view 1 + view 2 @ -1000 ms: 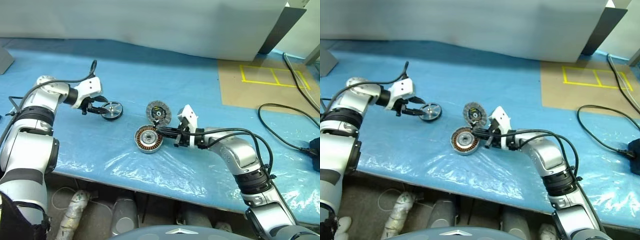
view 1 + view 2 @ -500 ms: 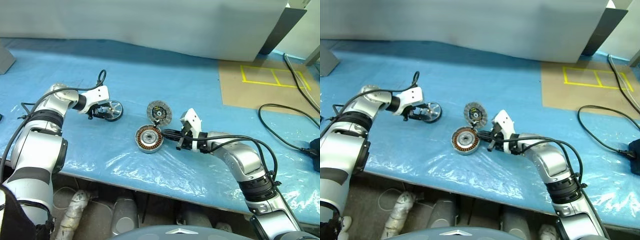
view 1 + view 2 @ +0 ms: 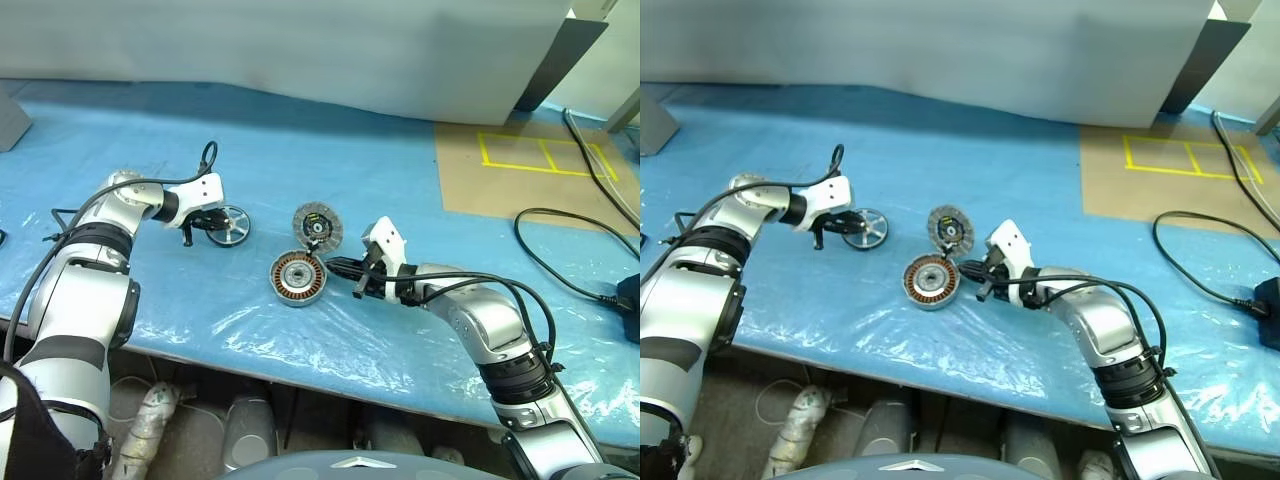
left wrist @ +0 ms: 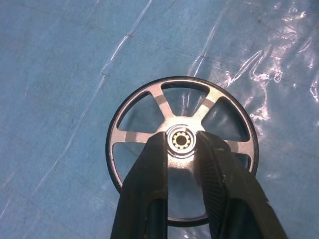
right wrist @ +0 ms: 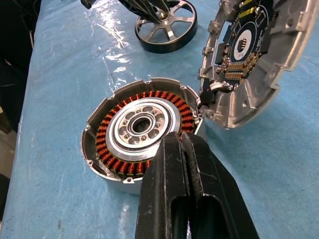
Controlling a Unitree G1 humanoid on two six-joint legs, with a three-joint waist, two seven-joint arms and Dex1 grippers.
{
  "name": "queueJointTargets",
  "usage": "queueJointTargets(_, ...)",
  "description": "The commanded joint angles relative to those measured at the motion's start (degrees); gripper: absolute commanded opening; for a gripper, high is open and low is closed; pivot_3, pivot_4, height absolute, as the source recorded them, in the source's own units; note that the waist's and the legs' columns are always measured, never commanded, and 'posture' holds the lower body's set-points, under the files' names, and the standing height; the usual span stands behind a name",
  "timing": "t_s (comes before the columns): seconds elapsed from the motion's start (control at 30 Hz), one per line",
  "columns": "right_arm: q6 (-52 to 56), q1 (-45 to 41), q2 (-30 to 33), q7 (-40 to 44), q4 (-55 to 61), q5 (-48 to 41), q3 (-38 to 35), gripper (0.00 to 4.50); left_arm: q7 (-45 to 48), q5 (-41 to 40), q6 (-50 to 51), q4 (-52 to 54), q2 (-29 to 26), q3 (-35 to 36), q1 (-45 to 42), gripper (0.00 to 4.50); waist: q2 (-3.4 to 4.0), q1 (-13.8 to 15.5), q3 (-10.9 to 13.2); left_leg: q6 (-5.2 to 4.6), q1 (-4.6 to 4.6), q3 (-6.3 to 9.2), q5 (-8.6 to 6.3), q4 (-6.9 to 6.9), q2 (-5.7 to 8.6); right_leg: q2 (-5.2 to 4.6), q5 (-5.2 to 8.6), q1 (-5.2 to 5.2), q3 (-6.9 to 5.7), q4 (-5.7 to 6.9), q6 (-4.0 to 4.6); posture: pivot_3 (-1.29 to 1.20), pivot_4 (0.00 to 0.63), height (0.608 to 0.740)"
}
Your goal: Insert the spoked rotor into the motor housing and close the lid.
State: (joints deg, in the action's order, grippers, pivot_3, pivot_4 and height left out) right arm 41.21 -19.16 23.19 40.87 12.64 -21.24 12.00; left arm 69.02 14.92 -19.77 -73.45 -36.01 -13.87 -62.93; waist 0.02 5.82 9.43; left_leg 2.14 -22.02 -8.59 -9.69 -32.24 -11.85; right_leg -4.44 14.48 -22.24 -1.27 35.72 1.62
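Observation:
The spoked rotor (image 3: 228, 222) lies flat on the blue sheet at the left, a dark rim with silver spokes (image 4: 149, 89). My left gripper (image 4: 182, 144) reaches over it, its two fingers pressed on either side of the small hub. The motor housing (image 3: 297, 278) sits at the centre with its copper windings facing up (image 5: 139, 127). The lid (image 3: 317, 225) stands tilted on edge just behind the housing, its circuit-board side toward it (image 5: 249, 50). My right gripper (image 3: 332, 266) is shut and empty, its tips at the housing's right rim (image 5: 180, 139).
A brown panel (image 3: 520, 170) with yellow tape lines lies at the back right. A black cable (image 3: 570, 215) loops across the right of the table. A white board runs along the back. The table's front edge (image 3: 300, 365) is near the housing.
My left gripper's fingers have closed in on the rotor's hub, after standing wider apart. The right gripper stays shut beside the housing.

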Motion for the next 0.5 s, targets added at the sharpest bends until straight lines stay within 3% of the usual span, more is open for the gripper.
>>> queueJointTargets(0.03, -1.27, 0.03, -0.07, -0.25, 1.93, 0.2, -0.18, 0.0, 2.33, 0.97, 0.52, -0.79, -0.29, -0.5, 2.32, 0.52, 0.0, -0.01, 0.0, 0.0, 0.01, 0.0, 0.0, 0.0, 0.0, 0.0, 0.0, 0.01, 0.0, 0.0, 0.0, 0.0, 0.15, 0.74)
queueJointTargets(0.3, -1.18, -0.2, -0.36, 0.02, 1.64, -0.39, -0.91, 0.0, 7.29, -5.2, -0.4, 2.08, -0.5, 5.19, 2.41, 0.52, 0.0, -0.02, 0.0, 0.0, 0.0, -0.01, 0.0, 0.03, 0.0, 0.0, 0.01, 0.0, 0.01, -0.02, 0.01, 0.0, 0.15, 0.74)
queueJointTargets(0.5, -0.07, -0.37, 0.58, 2.37, 3.68, -4.5, -3.96, 0.0, 19.56, -15.75, 5.18, 12.57, 0.68, 10.97, 2.52, 0.52, -0.08, 0.43, 0.08, 0.0, -0.27, -0.01, 0.0, 0.02, -0.01, 0.0, 0.02, -0.18, -0.03, -0.03, 0.04, 0.0, 0.15, 0.74)
